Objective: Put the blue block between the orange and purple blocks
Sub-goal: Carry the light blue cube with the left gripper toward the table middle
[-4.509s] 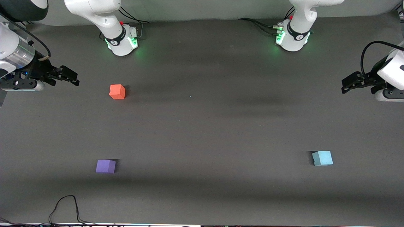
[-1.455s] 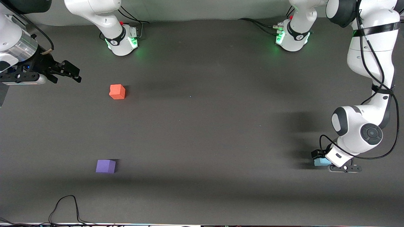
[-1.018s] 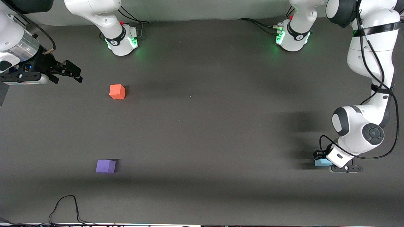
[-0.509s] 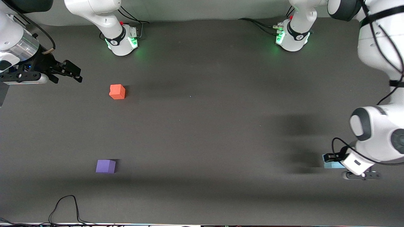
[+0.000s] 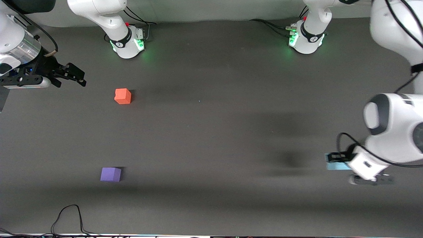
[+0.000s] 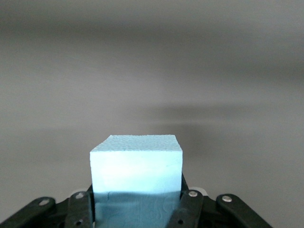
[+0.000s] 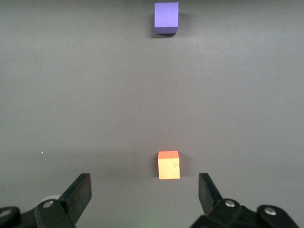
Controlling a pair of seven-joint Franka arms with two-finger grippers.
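The blue block (image 5: 334, 165) is a light sky-blue cube held in my left gripper (image 5: 337, 161), which is shut on it and carries it above the table at the left arm's end. In the left wrist view the block (image 6: 136, 159) fills the space between the fingers (image 6: 191, 204). The orange block (image 5: 123, 96) and the purple block (image 5: 110, 174) rest on the table toward the right arm's end, the purple one nearer the front camera. My right gripper (image 5: 79, 79) waits open and empty over the table beside the orange block. The right wrist view shows the orange block (image 7: 168, 165) and the purple block (image 7: 166, 18).
The two arm bases (image 5: 127, 43) (image 5: 305, 38) stand at the table's back edge. A black cable (image 5: 69, 215) loops on the dark mat (image 5: 211, 138) at the front edge, near the purple block.
My left arm reached down to the blue block, shut on it and lifted it off the mat; it has now shifted a little toward the right arm's end. The right arm stayed still.
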